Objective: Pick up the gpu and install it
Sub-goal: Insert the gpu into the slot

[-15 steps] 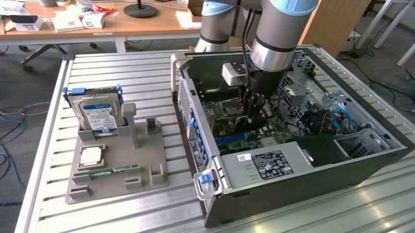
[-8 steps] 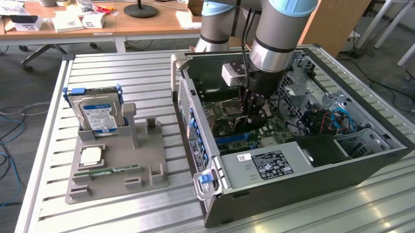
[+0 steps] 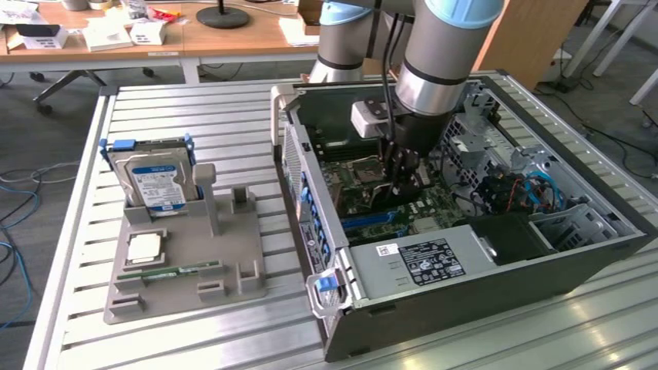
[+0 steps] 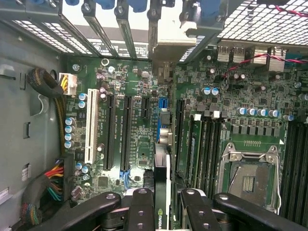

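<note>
Firmly clamped on gpu (image 4: pixel 162 185) by gripper (image 3: pixel 404 179); card edge-on between fingers, long axis matching blue expansion slot (image 3: pixel 368 221), 7 o'clock from gripper, exterior view.

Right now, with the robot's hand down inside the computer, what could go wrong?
1. The gripper grips the gpu edge-on above the motherboard. If the card is not lined up with a slot, pressing could bend it.
2. Little capacitors stand close by, and a sideways slip could knock them.
3. The arm reaches deep into the case, so it might bump the metal walls.
</note>
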Robot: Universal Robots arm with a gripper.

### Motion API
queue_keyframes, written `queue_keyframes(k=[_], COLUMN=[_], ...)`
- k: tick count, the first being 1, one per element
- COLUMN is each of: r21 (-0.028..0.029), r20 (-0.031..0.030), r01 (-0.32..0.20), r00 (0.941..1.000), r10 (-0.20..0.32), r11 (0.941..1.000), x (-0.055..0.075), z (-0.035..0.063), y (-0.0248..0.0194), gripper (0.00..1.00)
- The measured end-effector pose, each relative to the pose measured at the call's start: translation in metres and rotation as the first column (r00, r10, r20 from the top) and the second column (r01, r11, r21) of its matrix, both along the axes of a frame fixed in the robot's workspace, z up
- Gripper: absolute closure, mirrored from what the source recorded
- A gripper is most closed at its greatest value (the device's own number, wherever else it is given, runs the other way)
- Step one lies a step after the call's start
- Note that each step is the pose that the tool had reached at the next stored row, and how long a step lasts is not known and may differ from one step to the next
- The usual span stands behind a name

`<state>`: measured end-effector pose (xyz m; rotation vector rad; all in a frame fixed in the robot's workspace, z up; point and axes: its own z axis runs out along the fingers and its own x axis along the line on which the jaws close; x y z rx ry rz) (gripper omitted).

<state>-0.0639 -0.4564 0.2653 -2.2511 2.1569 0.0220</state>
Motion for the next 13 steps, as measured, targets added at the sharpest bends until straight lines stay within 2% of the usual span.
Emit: queue_keyframes(k=[5, 8, 13], r21=[0.0016, 0.0063, 0.0074], r20=[0.0000, 0.0000, -0.0001], r01=[0.005, 0.007, 0.011], r00=[1.0000, 1.0000, 0.9999], r10=[-0.005, -0.007, -0.011], r11=[1.0000, 1.0000, 0.9999], x=[0.0000, 0.0000, 0.0000], z=[0.0000, 0.0000, 0.0001], y=[-0.0004, -0.0007, -0.0011], gripper=[0.74, 0.74, 0.74])
